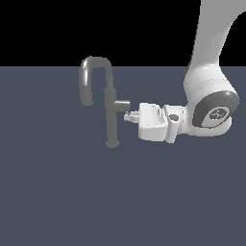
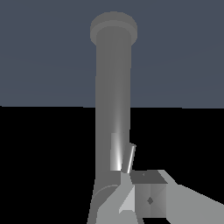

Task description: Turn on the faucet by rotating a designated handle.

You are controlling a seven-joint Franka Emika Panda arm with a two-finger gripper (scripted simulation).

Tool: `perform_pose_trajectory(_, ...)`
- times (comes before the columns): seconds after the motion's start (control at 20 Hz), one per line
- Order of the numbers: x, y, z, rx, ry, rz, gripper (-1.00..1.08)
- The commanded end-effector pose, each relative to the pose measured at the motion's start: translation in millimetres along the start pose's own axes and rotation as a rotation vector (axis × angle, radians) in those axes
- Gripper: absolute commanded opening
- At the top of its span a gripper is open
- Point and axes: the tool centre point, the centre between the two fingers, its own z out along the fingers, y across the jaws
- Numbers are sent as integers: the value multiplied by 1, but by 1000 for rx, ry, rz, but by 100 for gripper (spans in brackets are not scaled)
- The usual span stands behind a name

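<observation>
With the fingers (image 1: 129, 116) just below the handle (image 1: 122, 103), which juts sideways off the faucet (image 1: 111, 115), I can't tell if they're released or clenched.

You have one non-task item in view: a flat, uniform slate-blue tabletop (image 1: 62, 202), unmarked across its whole visible surface. Behind the tabletop's far edge, the background is plain black in both views.
</observation>
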Motion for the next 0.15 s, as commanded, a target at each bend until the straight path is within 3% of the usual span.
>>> perform_pose_trajectory(0.0,24,-20,4,33,28,7,-100)
perform_pose_trajectory(0.1,27,-22,4,35,31,11,-100)
